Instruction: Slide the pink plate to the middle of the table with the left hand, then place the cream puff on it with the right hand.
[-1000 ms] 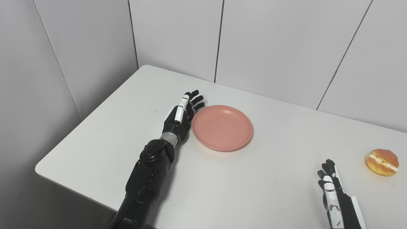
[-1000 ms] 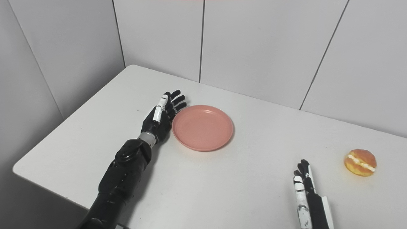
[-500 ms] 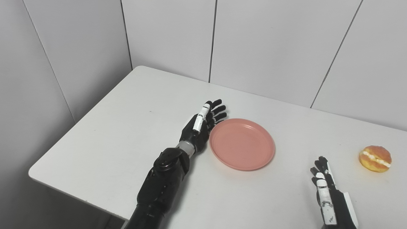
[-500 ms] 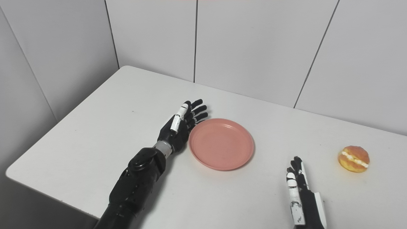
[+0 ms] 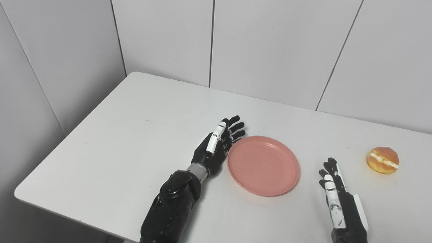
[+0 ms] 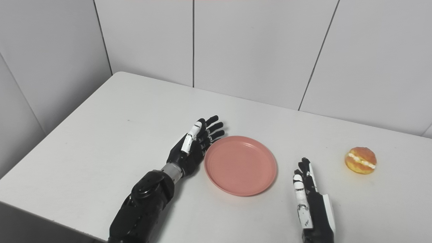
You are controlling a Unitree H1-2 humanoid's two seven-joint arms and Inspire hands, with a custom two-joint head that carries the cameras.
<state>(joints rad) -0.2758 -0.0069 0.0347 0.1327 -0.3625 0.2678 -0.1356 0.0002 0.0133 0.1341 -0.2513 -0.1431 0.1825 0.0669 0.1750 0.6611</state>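
Left hand (image 5: 216,145), fingers straight and apart, stands on edge against the plate's (image 5: 264,165) left rim at frame centre. Right hand (image 5: 334,194) is spread, empty, lower right. Puff (image 5: 383,160) sits far right.

The white table (image 5: 111,141) lies bare across its whole left half and along the far edge by the wall panels (image 5: 270,50). The left hand (image 5: 216,145), fingers spread, stands against the left rim of the pink plate (image 5: 263,165), blocking that side. Between the right hand (image 5: 334,199) and the cream puff (image 5: 383,160) the surface is bare, as is the near strip between the arms.
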